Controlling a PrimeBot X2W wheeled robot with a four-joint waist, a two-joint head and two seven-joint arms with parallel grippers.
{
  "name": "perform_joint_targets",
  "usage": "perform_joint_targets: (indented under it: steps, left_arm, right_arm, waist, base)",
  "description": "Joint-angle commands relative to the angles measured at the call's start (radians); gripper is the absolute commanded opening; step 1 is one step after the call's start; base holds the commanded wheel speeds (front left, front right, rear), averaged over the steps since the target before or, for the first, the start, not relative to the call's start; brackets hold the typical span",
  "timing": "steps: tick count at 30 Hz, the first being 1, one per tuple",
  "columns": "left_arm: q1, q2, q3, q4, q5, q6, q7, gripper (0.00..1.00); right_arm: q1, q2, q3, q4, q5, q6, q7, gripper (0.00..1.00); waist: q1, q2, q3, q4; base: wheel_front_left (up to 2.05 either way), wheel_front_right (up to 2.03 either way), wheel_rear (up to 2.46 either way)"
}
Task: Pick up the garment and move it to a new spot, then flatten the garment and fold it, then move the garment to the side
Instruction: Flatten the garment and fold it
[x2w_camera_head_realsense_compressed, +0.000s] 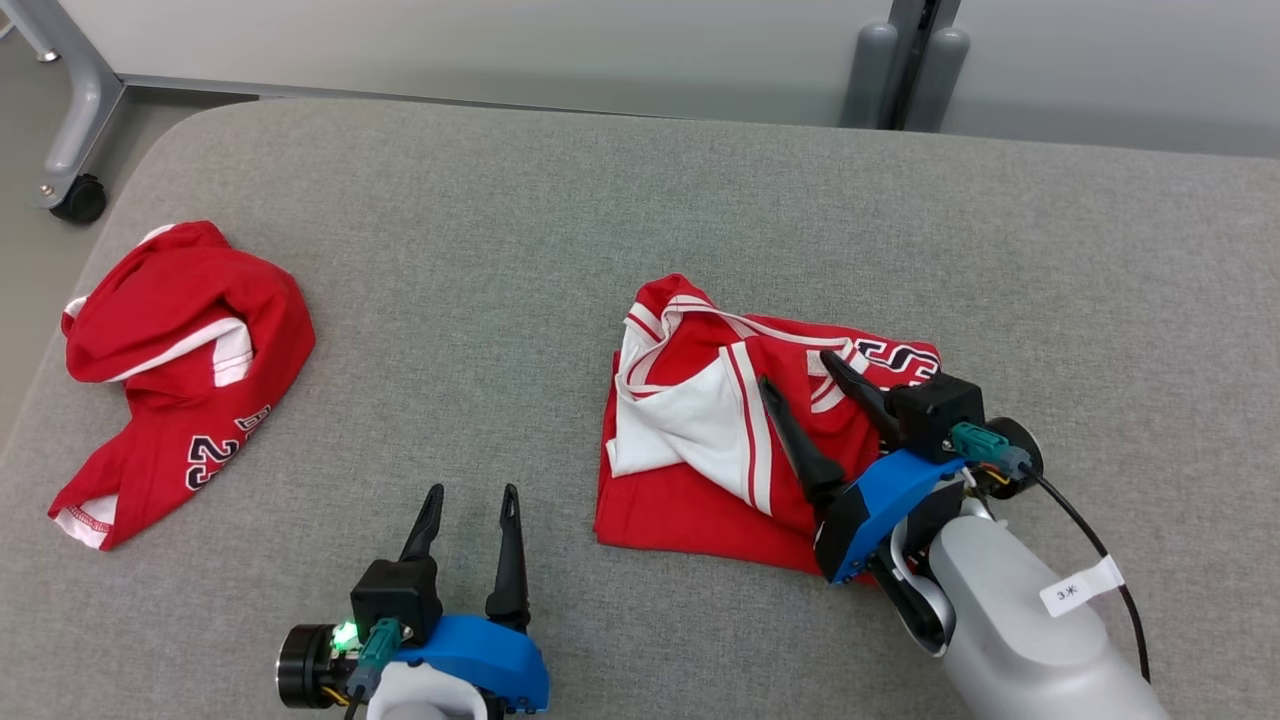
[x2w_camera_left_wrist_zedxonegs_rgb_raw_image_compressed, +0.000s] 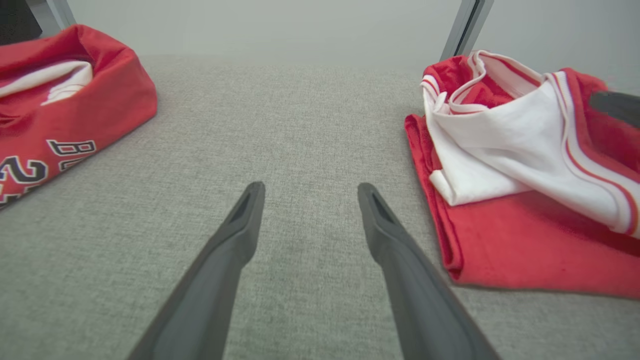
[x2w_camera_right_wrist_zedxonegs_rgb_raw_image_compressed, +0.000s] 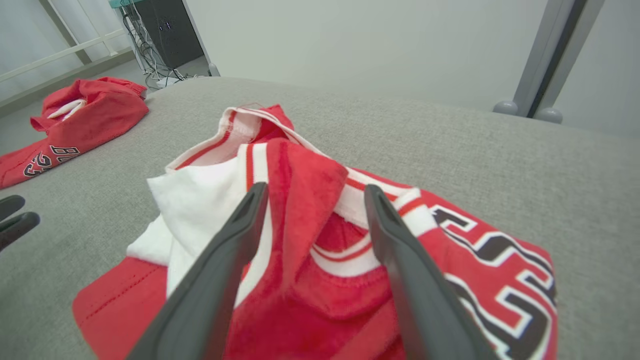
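Observation:
A red and white jersey, the garment, lies bunched and partly folded at the table's middle right; it also appears as the garment and garment. My right gripper hovers over its right half, open, fingers spread above the red cloth with nothing gripped; in its own wrist view the right gripper straddles a raised red fold. My left gripper rests open near the front edge, left of the garment, and the left gripper stands over bare grey fabric.
A second red jersey lies crumpled at the table's left edge. The grey padded table has rounded far corners. A castor leg stands off the far left; grey posts rise behind the table.

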Motion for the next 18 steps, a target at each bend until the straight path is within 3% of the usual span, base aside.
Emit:
perform_joint_targets:
  steps: [1,5,6,7,8,11,18]
  left_arm:
    - [-0.017,0.0,-0.002,0.0,-0.005,0.003,-0.003,1.0]
    - [-0.016,0.0,-0.01,0.002,-0.015,0.007,-0.003,1.0]
    - [-0.016,0.0,-0.011,0.003,-0.017,0.008,-0.003,1.0]
    - [-0.015,0.0,-0.011,0.004,-0.018,0.009,-0.003,1.0]
    - [-0.013,0.0,-0.011,0.006,-0.019,0.009,-0.003,1.0]
    - [-0.01,0.0,-0.009,0.01,-0.022,0.006,-0.003,1.0]
    - [-0.007,0.0,0.0,0.011,-0.023,0.002,-0.003,1.0]
  right_arm:
    - [-0.024,0.002,-0.002,0.018,-0.008,0.0,-0.003,1.0]
    - [-0.049,0.013,0.022,0.057,-0.004,0.0,-0.003,1.0]
    - [-0.057,0.013,0.03,0.06,-0.004,0.0,-0.003,0.96]
    - [-0.063,0.015,0.038,0.064,-0.006,0.0,-0.003,0.85]
    - [-0.066,0.017,0.043,0.072,-0.004,0.0,-0.003,0.58]
    - [-0.08,0.021,0.051,0.092,-0.006,0.0,-0.003,0.0]
    - [-0.047,0.026,0.112,-0.021,0.014,0.0,-0.003,0.0]
  waist:
    - [-0.0001,0.0,0.001,0.001]
    - [-0.0001,0.0,0.007,0.006]
    - [-0.0001,0.0,0.008,0.008]
    - [-0.0001,0.0,0.009,0.009]
    - [-0.0001,0.0,0.01,0.011]
    - [-0.0001,0.0,0.01,0.017]
    - [-0.0001,0.0,-0.002,0.021]
  base:
    - [0.0,0.0,0.0]
    - [0.0,0.0,0.0]
    - [0.0,0.0,0.0]
    - [0.0,0.0,0.0]
    - [0.0,0.0,0.0]
    - [0.0,0.0,0.0]
    - [0.0,0.0,0.0]
